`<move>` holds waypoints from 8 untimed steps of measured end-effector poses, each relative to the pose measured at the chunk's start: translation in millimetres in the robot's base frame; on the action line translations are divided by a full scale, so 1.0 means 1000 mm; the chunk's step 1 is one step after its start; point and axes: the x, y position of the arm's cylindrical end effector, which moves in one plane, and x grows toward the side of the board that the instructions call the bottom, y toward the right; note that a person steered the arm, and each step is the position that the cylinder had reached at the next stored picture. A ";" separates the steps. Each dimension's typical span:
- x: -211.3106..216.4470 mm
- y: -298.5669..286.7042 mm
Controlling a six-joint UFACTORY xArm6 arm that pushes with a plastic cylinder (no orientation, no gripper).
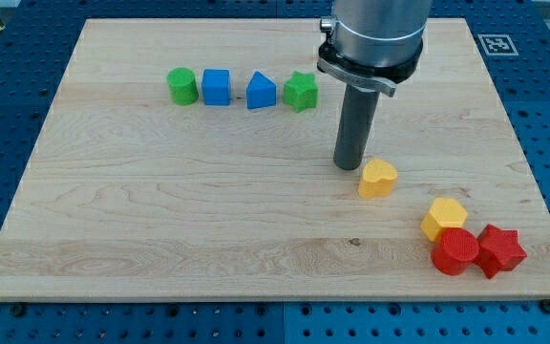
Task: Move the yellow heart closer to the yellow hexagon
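Right now I'm holding my tip (pixel 351 166) just beside the yellow heart (pixel 378 179), on its upper-left side and maybe touching (too close to tell). My end effector is only a bare rod, gripping nothing. Down and toward the view's right of the heart, the yellow hexagon (pixel 443 218) is sitting near the counter (pixel 160 229) corner, against a red cylinder (pixel 455 251). I'm judging that the push runs along that diagonal.
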 end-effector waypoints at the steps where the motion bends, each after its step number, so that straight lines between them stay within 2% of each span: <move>1: 0.005 0.007; 4: 0.042 0.018; 6: 0.028 0.023; 8: 0.043 0.048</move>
